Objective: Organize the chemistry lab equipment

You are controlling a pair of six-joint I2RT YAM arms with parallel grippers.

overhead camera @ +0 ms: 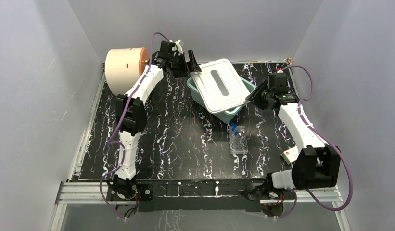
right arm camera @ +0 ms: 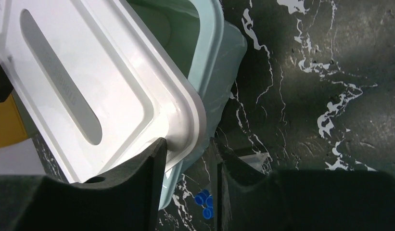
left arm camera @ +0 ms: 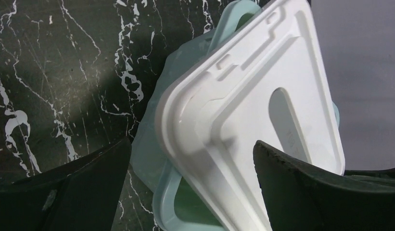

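**Black counter: lid askew on the bin, rack outside it**

Black, white-veined counter (overhead camera: 176,139) between grey walls carries a teal bin (overhead camera: 236,113) at the far middle. A white lid (overhead camera: 219,86) lies skewed across it, leaving part of the bin's mouth open.

The rack (overhead camera: 239,143), with blue-capped tubes (overhead camera: 233,128) at its far end, stands on the counter just nearer the arm bases than the bin. Its long axis runs near to far. It sits closer to the right arm than to the left.

The right claw (right arm camera: 185,147) is narrow. The lid's near-right corner sits in its gap, and it looks pinched there. That arm reaches up from its base and bends in from the right, so the rack lies back and inward from the claw.

The left claw (left arm camera: 191,142) is wide and holds nothing. It hangs over the lid's far-left corner on a long, stretched arm. I judge the lid must come clear before the rack can go in.
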